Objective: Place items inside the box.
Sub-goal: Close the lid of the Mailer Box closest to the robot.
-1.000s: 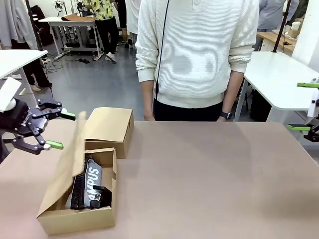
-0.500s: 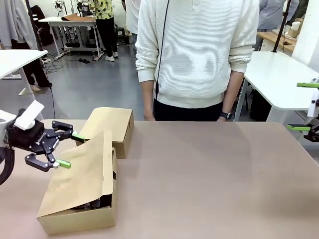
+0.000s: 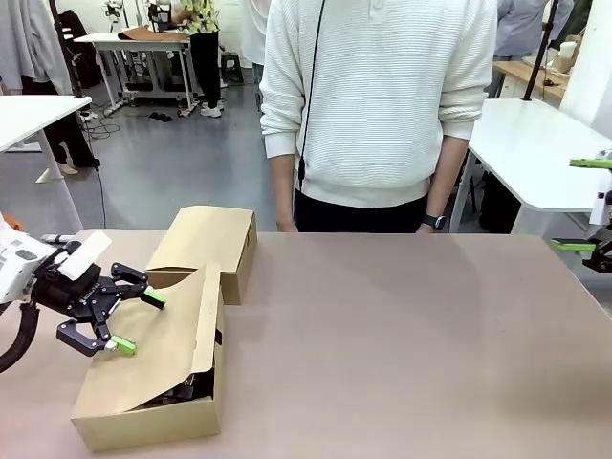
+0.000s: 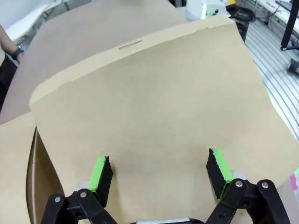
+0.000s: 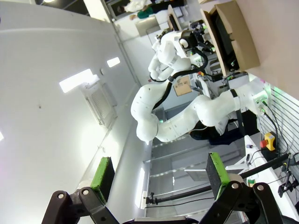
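Jaws spread and empty, the left gripper (image 3: 131, 322) had pushed the flap lid (image 3: 153, 349) of the box (image 3: 143, 426) from upright to nearly shut over the items; right gripper (image 3: 583, 205) open, idle

Two cardboard boxes stand on the table (image 3: 402, 335): one box (image 3: 153, 382) with its flap nearly down at 8 o'clock, one narrower box (image 3: 208, 245) at 10 o'clock. Two grippers: left gripper (image 3: 139, 320) at 9 o'clock, right gripper (image 3: 585, 205) at 3 o'clock. One person (image 3: 378, 105) at 12 o'clock.
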Robot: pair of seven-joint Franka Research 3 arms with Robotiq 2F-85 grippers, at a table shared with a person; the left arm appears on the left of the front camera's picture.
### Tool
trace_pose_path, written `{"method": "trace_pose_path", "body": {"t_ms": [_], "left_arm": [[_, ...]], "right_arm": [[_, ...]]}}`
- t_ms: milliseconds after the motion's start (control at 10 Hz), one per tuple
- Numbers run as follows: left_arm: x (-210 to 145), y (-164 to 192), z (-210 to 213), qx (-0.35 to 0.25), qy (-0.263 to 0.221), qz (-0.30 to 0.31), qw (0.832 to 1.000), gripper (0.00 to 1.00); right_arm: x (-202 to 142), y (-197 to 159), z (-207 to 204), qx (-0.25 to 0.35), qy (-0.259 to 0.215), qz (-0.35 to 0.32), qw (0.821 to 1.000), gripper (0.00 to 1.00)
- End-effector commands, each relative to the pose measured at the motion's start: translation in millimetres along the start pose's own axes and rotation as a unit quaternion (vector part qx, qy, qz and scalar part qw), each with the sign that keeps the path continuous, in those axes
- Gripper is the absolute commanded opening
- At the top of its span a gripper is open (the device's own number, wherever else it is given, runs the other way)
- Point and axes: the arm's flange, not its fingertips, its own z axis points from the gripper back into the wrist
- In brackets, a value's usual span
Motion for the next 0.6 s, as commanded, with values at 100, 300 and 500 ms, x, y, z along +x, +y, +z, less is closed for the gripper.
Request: {"method": "trace_pose_path", "body": {"t_ms": [100, 300, 500], "left_arm": [[18.8, -59.1, -14.3, 0.006, 0.012, -0.011, 1.0, 1.0], [40.0, -67.8, 18.1, 0.02, -0.038, -0.023, 0.999, 1.0], [61.2, -89.9, 70.1, -0.014, -0.12, 0.026, 0.992, 1.0]], "right_arm": [[-2.8, 1.4, 1.6, 0.001, 0.004, 0.002, 1.0, 1.0], [-2.8, 1.4, 1.6, 0.001, 0.004, 0.002, 1.0, 1.0], [-2.8, 1.4, 1.6, 0.001, 0.004, 0.002, 1.0, 1.0]]}}
